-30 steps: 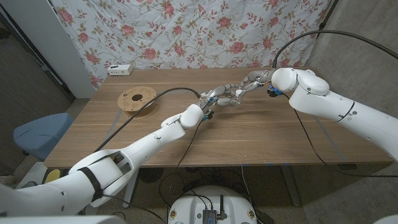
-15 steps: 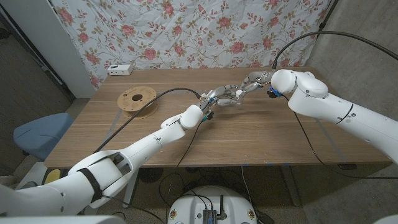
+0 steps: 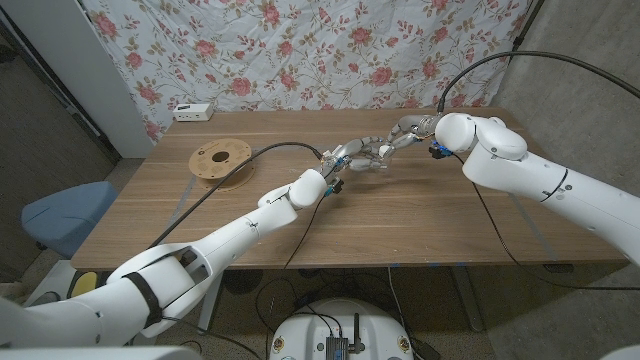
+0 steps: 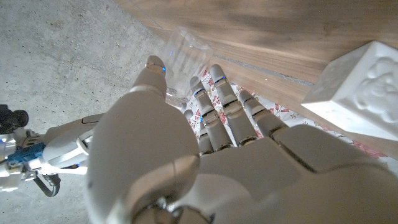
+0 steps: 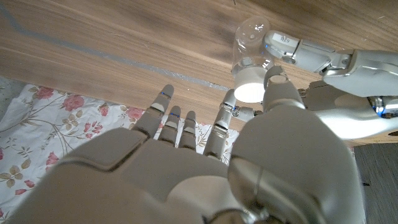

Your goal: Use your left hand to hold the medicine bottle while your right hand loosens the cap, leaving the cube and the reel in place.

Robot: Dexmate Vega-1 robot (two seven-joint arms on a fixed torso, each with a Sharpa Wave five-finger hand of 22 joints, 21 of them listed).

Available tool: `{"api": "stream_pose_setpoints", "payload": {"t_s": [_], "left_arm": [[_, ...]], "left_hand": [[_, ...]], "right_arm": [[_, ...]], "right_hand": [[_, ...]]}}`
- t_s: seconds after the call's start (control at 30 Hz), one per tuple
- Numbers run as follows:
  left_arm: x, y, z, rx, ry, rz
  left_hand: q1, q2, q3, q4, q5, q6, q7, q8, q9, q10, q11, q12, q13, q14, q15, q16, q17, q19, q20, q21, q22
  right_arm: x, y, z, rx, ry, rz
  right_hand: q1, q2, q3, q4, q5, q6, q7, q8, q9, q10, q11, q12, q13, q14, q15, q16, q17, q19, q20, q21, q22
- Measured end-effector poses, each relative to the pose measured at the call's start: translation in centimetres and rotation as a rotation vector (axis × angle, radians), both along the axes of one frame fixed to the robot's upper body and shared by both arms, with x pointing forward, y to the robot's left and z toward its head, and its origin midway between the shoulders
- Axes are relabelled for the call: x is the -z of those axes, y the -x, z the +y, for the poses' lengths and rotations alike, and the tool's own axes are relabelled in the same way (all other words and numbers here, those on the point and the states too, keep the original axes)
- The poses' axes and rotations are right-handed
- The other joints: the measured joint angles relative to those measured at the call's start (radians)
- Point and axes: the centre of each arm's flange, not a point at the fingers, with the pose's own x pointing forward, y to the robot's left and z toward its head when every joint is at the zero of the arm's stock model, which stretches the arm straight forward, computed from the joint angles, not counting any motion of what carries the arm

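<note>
Medicine bottle (image 5: 250,46) held just above the centre of the worktop (image 3: 400,215).
Left robot hand (image 3: 352,155) gripped the clear body; right robot hand (image 3: 398,133) fingers (image 5: 275,79) touched the white cap (image 5: 251,88).

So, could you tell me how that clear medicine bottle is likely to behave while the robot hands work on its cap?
The medicine bottle looks clear and empty, so it is probably light and may turn with its white cap unless the left robot hand grips firmly. Its smooth wall could be slippery. The right robot hand is at the cap; narrow and held off the worktop, the bottle might tip if pushed sideways.
</note>
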Motion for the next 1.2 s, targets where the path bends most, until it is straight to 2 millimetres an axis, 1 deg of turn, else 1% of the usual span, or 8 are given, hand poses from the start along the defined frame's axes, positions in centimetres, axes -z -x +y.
{"api": "stream_pose_setpoints", "payload": {"t_s": [0.23,0.27,0.5,0.63,0.77,0.93,1.03,1.2], "left_arm": [[0.08,0.01,0.07,-0.002,0.001,0.002],[0.08,0.00,0.08,-0.002,0.001,0.002],[0.09,-0.01,0.10,-0.002,0.000,0.003],[0.16,-0.07,0.12,-0.003,0.000,0.006],[0.15,-0.13,0.15,-0.004,0.000,0.007],[0.12,-0.18,0.16,-0.004,-0.001,0.007],[0.06,-0.25,0.15,-0.004,-0.001,0.007],[0.01,-0.25,0.09,-0.002,-0.001,0.006]], "left_hand": [[0.003,0.002,0.000,0.000,0.000,0.000,0.000,0.000,0.000,0.000,0.000,0.002,0.000,0.000,0.000,0.000,0.000,0.000,0.000,0.000,0.000],[0.003,0.002,0.000,0.000,0.000,0.000,0.000,0.000,0.000,0.000,0.000,0.002,0.000,0.000,0.000,0.000,0.000,0.000,0.000,0.000,0.000],[0.003,0.002,0.008,0.000,0.000,0.000,0.000,0.000,0.000,0.000,0.000,0.002,0.000,0.006,-0.005,0.000,0.000,0.000,0.000,0.000,0.000],[0.003,0.002,0.008,0.000,0.000,0.000,0.000,0.000,0.000,0.000,0.000,0.002,0.000,0.006,-0.005,0.000,0.000,0.000,0.000,0.000,0.000],[0.002,0.002,0.008,0.000,0.000,0.000,0.000,0.000,0.000,0.000,0.000,0.002,0.000,0.006,-0.005,0.000,0.000,0.000,0.000,0.000,0.000],[0.002,0.002,0.008,0.000,0.000,0.000,0.000,0.000,0.000,0.000,0.000,0.002,0.001,0.005,-0.005,0.000,0.000,0.000,0.000,0.000,0.000],[0.002,0.002,0.008,0.000,0.000,0.000,0.000,0.000,0.000,0.000,0.000,0.001,0.001,0.008,-0.003,0.000,0.000,0.000,0.000,0.000,0.000],[0.001,0.004,0.008,0.000,0.000,0.000,0.000,0.000,0.000,0.000,0.000,0.001,0.000,0.007,-0.003,0.000,0.000,0.000,0.000,0.000,0.000]], "right_arm": [[0.02,0.03,0.02,0.000,0.000,-0.003],[0.01,0.03,0.04,0.000,-0.001,-0.004],[0.01,-0.08,0.09,-0.001,-0.004,-0.005],[0.03,-0.17,0.16,-0.003,-0.004,-0.005],[0.00,-0.27,0.17,-0.003,-0.005,-0.004],[0.00,-0.37,0.21,-0.004,-0.006,-0.004],[0.00,-0.41,0.24,-0.006,-0.006,-0.006],[0.05,-0.50,0.24,-0.006,-0.008,-0.004]], "right_hand": [[0.001,-0.001,0.002,-0.002,-0.008,0.012,0.002,0.007,0.001,0.012,0.002,0.000,0.000,0.004,-0.004,0.000,0.000,0.004,-0.004,0.000,0.000],[0.008,0.006,0.004,-0.003,-0.008,0.015,0.002,0.007,0.003,0.012,0.002,0.000,0.000,0.004,-0.004,0.000,0.000,0.005,-0.005,0.000,0.000],[0.012,0.004,0.008,0.000,-0.008,0.017,0.001,0.015,0.005,0.018,-0.004,0.000,0.000,0.009,-0.002,0.000,0.005,0.011,0.000,0.000,0.000],[0.012,0.004,0.008,0.000,-0.008,0.022,-0.005,0.015,0.005,0.018,-0.004,0.000,0.000,0.009,-0.002,0.000,0.005,0.011,0.000,0.000,0.000],[0.012,0.004,0.011,0.003,-0.008,0.033,-0.001,0.015,0.004,0.021,0.000,0.000,0.000,0.009,-0.002,0.000,0.005,0.011,0.000,0.000,0.000],[0.013,0.006,0.014,0.000,-0.008,0.051,-0.004,0.029,0.004,0.021,0.000,0.000,0.000,0.012,-0.005,0.000,0.005,0.014,-0.004,0.000,0.000],[0.014,0.007,0.016,-0.001,-0.008,0.058,-0.004,0.030,0.004,0.027,-0.005,0.000,0.000,0.013,-0.006,0.000,0.005,0.017,-0.007,0.000,0.000],[0.024,0.011,0.024,-0.001,-0.008,0.063,-0.010,0.037,0.004,0.032,0.000,0.000,0.000,0.016,-0.009,0.000,0.005,0.022,-0.003,0.000,0.000]]}}
